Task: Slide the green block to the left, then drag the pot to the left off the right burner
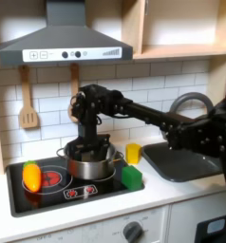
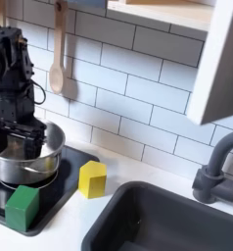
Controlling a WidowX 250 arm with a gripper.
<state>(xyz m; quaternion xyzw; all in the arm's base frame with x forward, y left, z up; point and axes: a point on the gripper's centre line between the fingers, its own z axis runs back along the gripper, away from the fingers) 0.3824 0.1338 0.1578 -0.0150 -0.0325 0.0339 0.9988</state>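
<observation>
- The arm (image 1: 153,112) reaches in from the first exterior view's right, its wrist bent straight down.
- The gripper (image 2: 18,149) dips into the pot (image 2: 30,165) on the stove (image 1: 48,195); its fingers look parted, though I cannot tell for certain.
- The green block (image 1: 131,177) sits just beside the pot.
</observation>
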